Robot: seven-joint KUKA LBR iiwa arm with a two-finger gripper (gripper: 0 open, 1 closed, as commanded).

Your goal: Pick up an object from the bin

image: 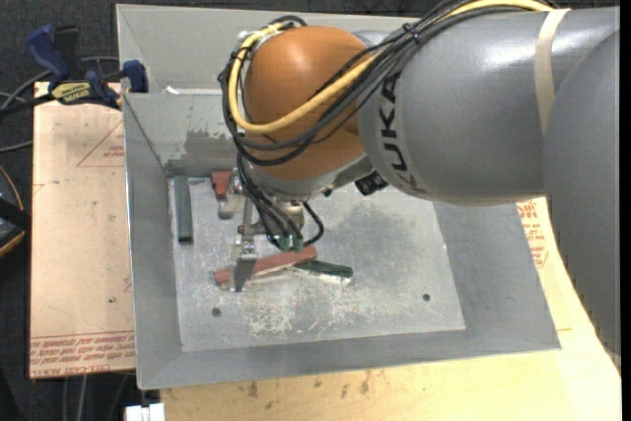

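Observation:
My gripper hangs below the orange cover, low over the middle of the bin floor, and its fingers stand apart, open. A flat reddish-brown stick lies on the floor right beneath it, slanting from lower left to upper right. The left fingertip comes down near the stick's left end. A dark green strip lies against the stick's right end. Nothing is lifted between the fingers.
A grey bar lies upright along the bin's left side. A small red piece sits near the back left, beside the gripper's body. The arm covers the bin's back right.

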